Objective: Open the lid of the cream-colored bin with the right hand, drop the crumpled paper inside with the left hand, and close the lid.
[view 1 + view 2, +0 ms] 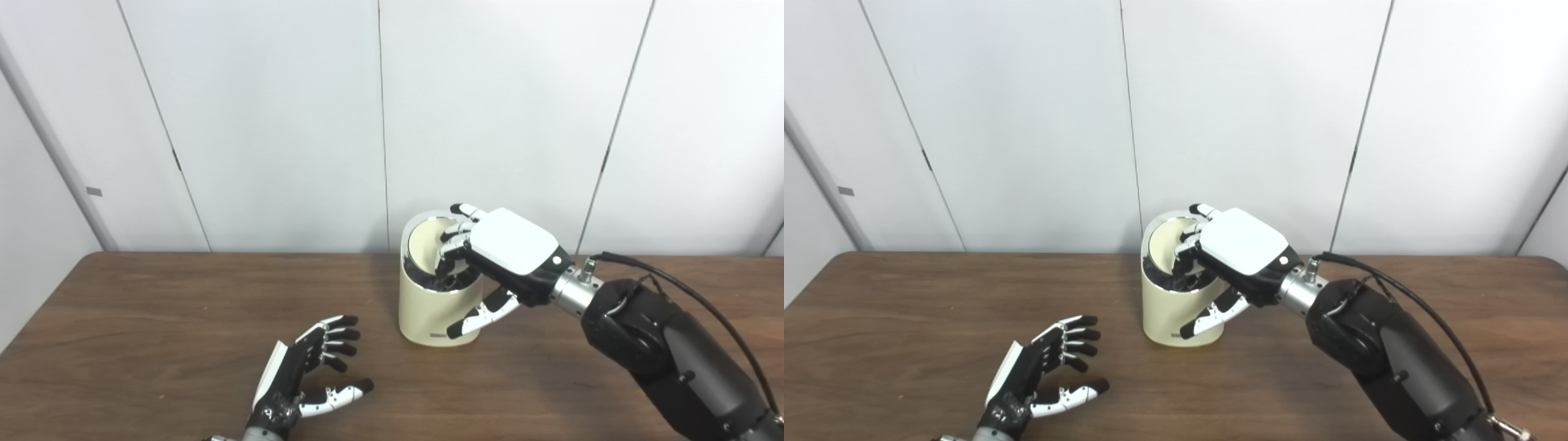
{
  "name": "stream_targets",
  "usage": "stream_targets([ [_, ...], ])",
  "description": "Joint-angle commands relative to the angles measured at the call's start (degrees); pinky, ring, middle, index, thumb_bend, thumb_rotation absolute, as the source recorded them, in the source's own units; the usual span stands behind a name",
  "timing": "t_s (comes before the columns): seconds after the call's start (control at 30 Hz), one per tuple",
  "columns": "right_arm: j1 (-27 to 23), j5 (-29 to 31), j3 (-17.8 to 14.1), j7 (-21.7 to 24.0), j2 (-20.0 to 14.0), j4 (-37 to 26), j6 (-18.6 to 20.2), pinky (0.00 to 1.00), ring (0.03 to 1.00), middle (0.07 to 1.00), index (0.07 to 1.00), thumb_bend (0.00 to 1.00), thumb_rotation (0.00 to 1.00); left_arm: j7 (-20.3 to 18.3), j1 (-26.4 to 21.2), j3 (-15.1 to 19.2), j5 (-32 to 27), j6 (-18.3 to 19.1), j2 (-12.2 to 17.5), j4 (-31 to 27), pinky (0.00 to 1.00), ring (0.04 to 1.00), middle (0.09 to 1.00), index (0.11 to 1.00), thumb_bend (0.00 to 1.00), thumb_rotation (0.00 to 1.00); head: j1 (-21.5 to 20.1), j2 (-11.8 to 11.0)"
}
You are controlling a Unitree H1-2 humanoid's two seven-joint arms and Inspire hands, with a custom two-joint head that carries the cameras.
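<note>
The cream-colored bin [422, 306] stands upright at the middle of the brown table [153, 318]. Its round lid [425, 241] is tilted, raised at the back, with a dark gap showing at the front. My right hand [508, 248] reaches over the bin from the right; its curled fingers [453, 242] touch the lid at the gap, and the thumb [484, 315] hangs apart along the bin's front wall. My left hand [1041, 367] hovers low over the table in front and left of the bin, open and holding nothing. No crumpled paper is in view.
A white panelled wall [275, 122] runs close behind the table's far edge. The black right forearm [674, 349] with a cable crosses the table's right side.
</note>
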Motion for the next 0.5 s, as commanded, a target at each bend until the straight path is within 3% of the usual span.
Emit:
stream_targets([
  [0.0, 0.02, -0.81, 0.54, 2.12, -1.31, 0.5, -0.57, 0.97, 0.796, 0.585, 0.568, 0.65, 0.57, 0.41, -1.69, -0.01, -0.14, -1.16, -0.16, -0.45, 0.57, 0.669, 0.74, 0.796, 0.69, 0.0, 0.09, 0.01],
  [0.23, -0.33, 1.37, -0.56, 3.05, -0.68, 0.11, 0.68, 0.96, 0.79, 0.584, 0.571, 0.66, 0.54, 0.19, -1.98, 0.13, -0.56, -0.73, -0.07, -0.42, 0.58, 0.672, 0.739, 0.793, 0.69, 0.0, 0.17, -0.11],
  [0.47, -0.37, 7.23, -3.86, 4.95, 1.03, -1.49, 4.34, 0.98, 0.787, 0.575, 0.564, 0.65, 0.55, 0.19, -2.21, 0.06, -0.31, -1.1, 0.12, -0.39, 0.57, 0.666, 0.74, 0.793, 0.69, 0.0, 0.05, -0.21],
])
